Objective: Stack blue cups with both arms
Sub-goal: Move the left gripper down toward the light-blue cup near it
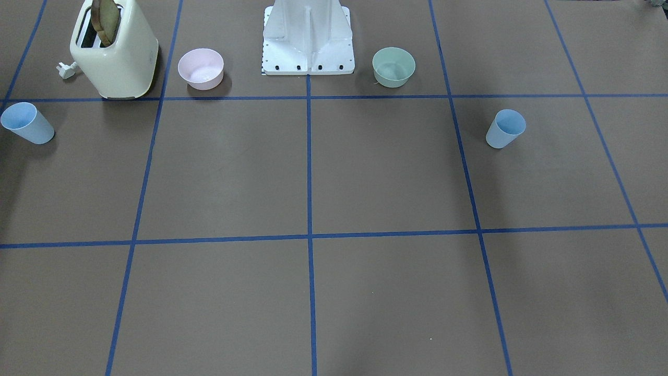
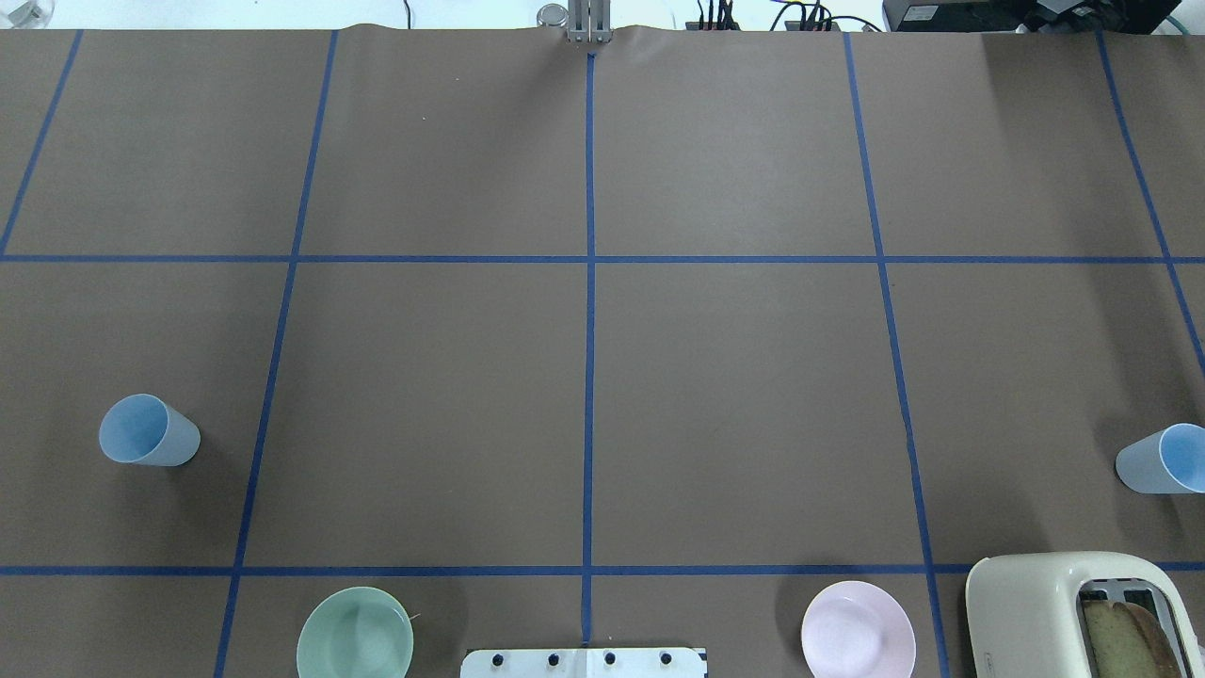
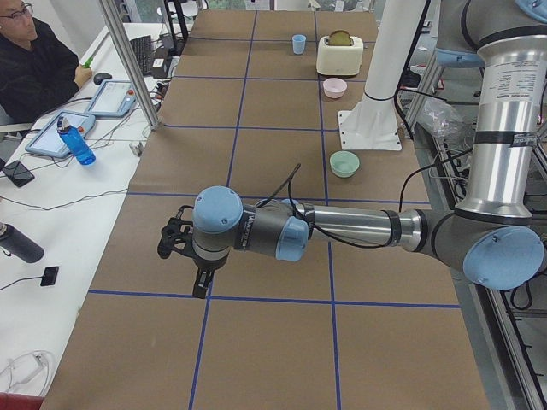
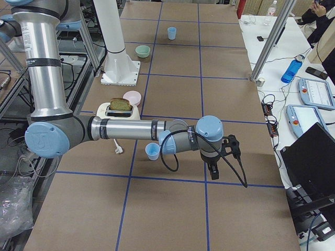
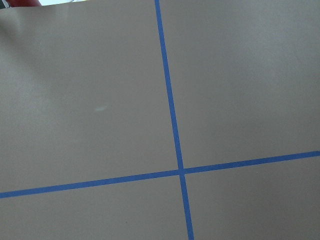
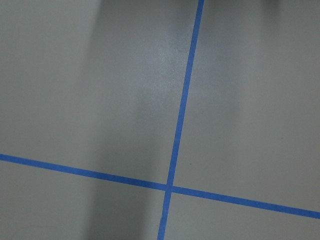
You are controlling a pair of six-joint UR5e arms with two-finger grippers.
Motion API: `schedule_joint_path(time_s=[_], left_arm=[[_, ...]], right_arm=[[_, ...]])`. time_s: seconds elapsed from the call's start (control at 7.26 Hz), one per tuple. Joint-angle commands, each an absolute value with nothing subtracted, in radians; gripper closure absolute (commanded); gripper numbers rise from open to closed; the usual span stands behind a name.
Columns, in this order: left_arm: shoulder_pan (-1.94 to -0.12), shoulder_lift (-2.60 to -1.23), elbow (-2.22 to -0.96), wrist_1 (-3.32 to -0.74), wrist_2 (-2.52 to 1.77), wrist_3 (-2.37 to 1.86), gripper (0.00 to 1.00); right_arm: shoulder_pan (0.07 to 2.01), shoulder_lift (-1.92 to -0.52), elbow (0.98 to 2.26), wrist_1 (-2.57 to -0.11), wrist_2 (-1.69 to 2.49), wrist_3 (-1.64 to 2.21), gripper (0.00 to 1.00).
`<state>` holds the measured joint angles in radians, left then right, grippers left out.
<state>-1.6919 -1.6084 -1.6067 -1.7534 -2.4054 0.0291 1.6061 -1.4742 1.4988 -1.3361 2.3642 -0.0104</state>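
Note:
Two pale-blue cups stand upright, far apart on the brown table. One cup is on my left side, also in the front view and far off in the right-side view. The other cup is at my right edge, also in the front view, next to my right arm. My left gripper and right gripper show only in the side views, pointing down over bare table beyond each cup. I cannot tell whether they are open or shut. Both wrist views show only table and tape.
A cream toaster with toast stands at my near right, with a pink bowl beside it. A pale green bowl sits at my near left. The white base stand is between them. Blue tape lines grid the table.

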Motion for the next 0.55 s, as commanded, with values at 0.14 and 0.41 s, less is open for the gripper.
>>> schedule_joint_path(time_s=[0.14,0.41], left_arm=[[-1.690,-1.594,-1.614,-1.756,-2.410,0.029,0.02],[-1.675,-1.547,-1.720,-1.761,-2.410,-0.086,0.02]], right_arm=[[1.606,-1.467,1.531,-1.332,2.356,-0.012,0.00],[1.605,-1.535,1.557,-1.330,2.368,0.036,0.00]])
